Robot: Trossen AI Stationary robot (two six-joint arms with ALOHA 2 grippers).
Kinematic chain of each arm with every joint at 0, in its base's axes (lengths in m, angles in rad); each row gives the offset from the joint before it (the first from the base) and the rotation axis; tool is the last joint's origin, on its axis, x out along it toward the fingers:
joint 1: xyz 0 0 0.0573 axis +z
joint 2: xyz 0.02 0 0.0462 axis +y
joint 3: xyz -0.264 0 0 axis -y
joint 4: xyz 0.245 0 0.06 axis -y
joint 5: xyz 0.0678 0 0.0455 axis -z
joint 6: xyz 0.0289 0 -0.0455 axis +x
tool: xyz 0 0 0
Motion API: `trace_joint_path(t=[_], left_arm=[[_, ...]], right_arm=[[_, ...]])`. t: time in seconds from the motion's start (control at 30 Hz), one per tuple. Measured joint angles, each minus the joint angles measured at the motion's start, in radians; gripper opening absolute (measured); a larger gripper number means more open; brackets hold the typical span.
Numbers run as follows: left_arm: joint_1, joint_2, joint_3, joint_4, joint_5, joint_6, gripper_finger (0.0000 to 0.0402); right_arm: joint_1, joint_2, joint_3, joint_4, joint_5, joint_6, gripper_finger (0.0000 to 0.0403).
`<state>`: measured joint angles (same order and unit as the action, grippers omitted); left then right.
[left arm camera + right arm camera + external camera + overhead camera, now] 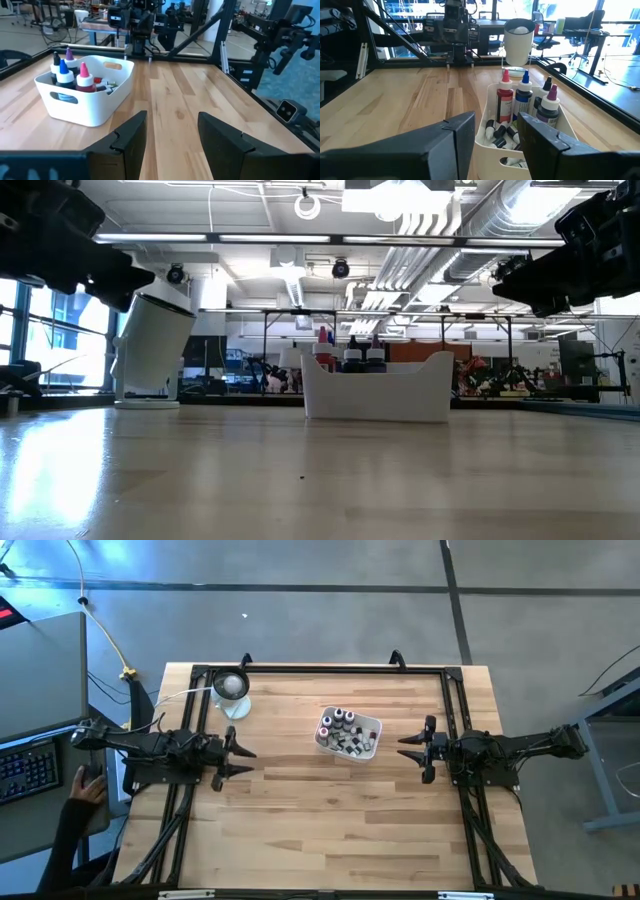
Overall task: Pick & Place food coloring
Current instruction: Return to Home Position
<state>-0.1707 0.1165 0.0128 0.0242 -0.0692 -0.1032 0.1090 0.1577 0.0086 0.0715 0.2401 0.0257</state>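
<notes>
Step in hand: bring both arms to the home position. The food coloring bottles sit inside the white bin, which stands just right of the centre of the surface. Taller bottles stand upright and smaller ones lie on the bin floor. None shows on the bare wood, so placing appears complete. The left gripper sits toward the left edge. The right gripper sits between the bin and the right edge, near the bin. Both are empty, with fingers partly open. Retract each arm straight back toward its own edge, keeping height. Guide the right gripper away from the bin wall, since a nudge would likely tip the tall bottles. Keep the left arm apart from the white lamp near a left-hand corner.
</notes>
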Motion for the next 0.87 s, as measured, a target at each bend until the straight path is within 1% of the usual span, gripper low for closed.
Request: trace_joint_path(t=[0.87], left_arm=[[0.000,0.019,0.000,0.000,-0.001,0.000,0.0175]], right_arm=[[0.000,0.000,0.000,0.000,0.000,0.000,0.0139]])
